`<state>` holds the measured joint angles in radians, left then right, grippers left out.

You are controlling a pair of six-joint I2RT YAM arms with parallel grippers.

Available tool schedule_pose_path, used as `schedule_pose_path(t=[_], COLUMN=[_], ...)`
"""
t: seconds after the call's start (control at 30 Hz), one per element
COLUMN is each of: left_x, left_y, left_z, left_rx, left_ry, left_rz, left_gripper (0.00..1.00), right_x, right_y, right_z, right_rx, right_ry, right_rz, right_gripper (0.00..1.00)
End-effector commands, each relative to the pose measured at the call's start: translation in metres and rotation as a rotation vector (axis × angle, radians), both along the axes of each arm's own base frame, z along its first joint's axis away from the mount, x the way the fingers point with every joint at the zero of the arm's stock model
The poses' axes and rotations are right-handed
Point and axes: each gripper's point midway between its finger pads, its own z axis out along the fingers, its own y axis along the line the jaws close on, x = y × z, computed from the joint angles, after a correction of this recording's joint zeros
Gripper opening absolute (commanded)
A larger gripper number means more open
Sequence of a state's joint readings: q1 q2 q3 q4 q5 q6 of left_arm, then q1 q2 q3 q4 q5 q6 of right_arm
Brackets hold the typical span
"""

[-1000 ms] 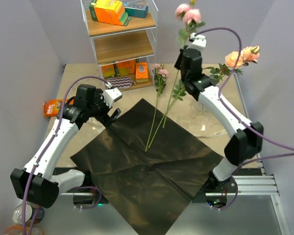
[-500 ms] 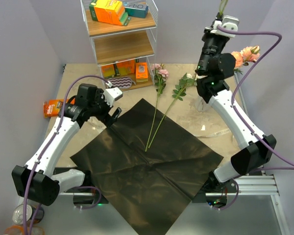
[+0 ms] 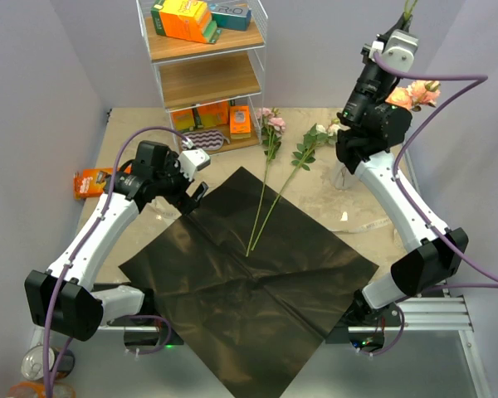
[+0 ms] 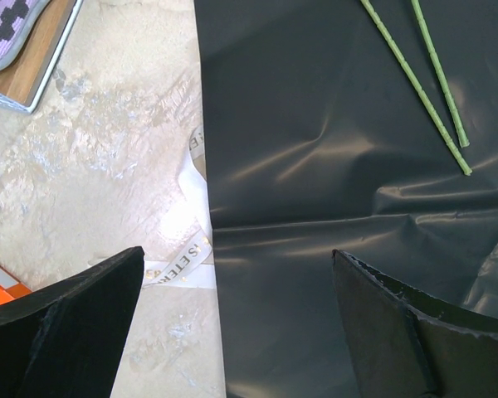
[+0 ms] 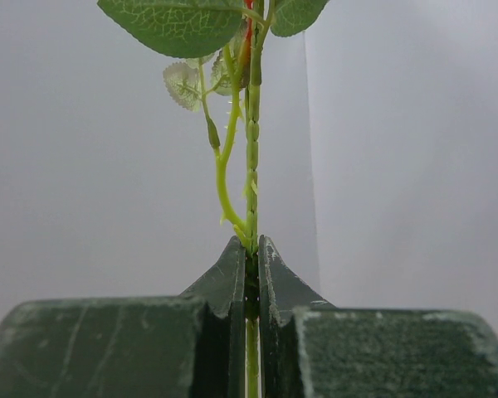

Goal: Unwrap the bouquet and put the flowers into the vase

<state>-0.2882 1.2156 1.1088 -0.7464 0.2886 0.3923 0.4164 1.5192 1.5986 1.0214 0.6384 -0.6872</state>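
Flowers: two lie loose in the middle of the top view. One has a pink head (image 3: 272, 122) and one a cream head (image 3: 319, 131). Both heads point toward the wire shelf (image 3: 203, 79) at upper centre. Their stem ends rest on the black paper (image 3: 249, 290), which is spread flat as an unfolded sheet across the centre and lower part of the table (image 3: 141, 133).

A third stem (image 5: 251, 166) is off the table, pinched between the pressed-together fingers of the right gripper (image 5: 251, 257). That gripper is raised at the upper right of the top view and points upward. The stem stands upright with leaves above the fingertips; its head is out of frame.

Peach roses (image 3: 415, 93) show just behind the right arm at upper right. What holds them cannot be told.

The left gripper (image 4: 232, 332) hovers over the upper left edge of the paper with its fingers spread wide and nothing between them. The pale ribbon (image 4: 195, 249) lies on the table just beside that edge.
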Motion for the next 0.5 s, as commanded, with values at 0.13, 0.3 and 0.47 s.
schedule_pose_path(t=[0.13,0.3,0.47], left_x=[0.004,0.003,0.003], left_y=[-0.006,-0.005,-0.004], left_z=[0.004,0.006,0.005], left_rx=[-0.037,-0.033,-0.029], left_ry=[-0.018,-0.026,-0.027], left_rz=[-0.008,-0.01,-0.014], left_gripper=[0.99,0.99,0.99], right_x=[-0.016,-0.011,-0.005], right_y=[-0.024,-0.026,-0.031], right_z=[0.004,0.001,-0.002], right_rx=[0.009,0.001,0.001], right_ry=[-0.059,-0.063,-0.064], right_rz=[-0.077,-0.076,-0.08], right_gripper=[0.0,0.0,0.0])
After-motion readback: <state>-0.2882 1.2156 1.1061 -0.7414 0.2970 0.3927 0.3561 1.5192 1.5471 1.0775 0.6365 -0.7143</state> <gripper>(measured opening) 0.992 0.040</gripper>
